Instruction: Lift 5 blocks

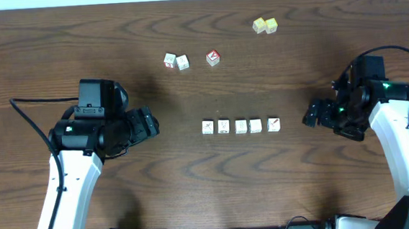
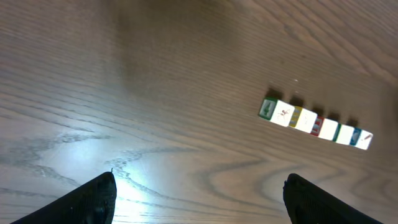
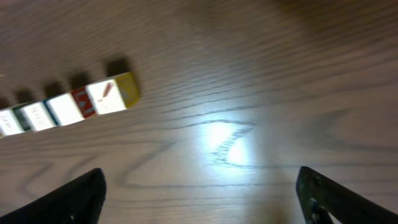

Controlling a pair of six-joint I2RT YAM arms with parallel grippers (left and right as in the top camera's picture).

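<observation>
Left gripper (image 1: 153, 123) and right gripper (image 1: 308, 116) are held spread and empty either side of five small whitish printed cubes (image 1: 241, 126) lined up on the dark wooden surface (image 1: 195, 187); approach is judged current, with the row's ends to be squeezed next.

Setting: robot test bench, lab-type. You are working at one dark wood-grain table (image 1: 196, 194).

Evidence you can check:
- left arm (image 1: 65, 182) and right arm (image 1: 401, 137), white-linked, with a black cable (image 1: 31, 119) trailing
- left gripper (image 1: 153, 123) and right gripper (image 1: 308, 114), jaws spread and facing each other
- between them, blocks (image 1: 240, 126) laid in a tidy row
- beyond the row, a red-faced cube (image 1: 213, 57) and yellow cubes (image 1: 264, 26)
</observation>
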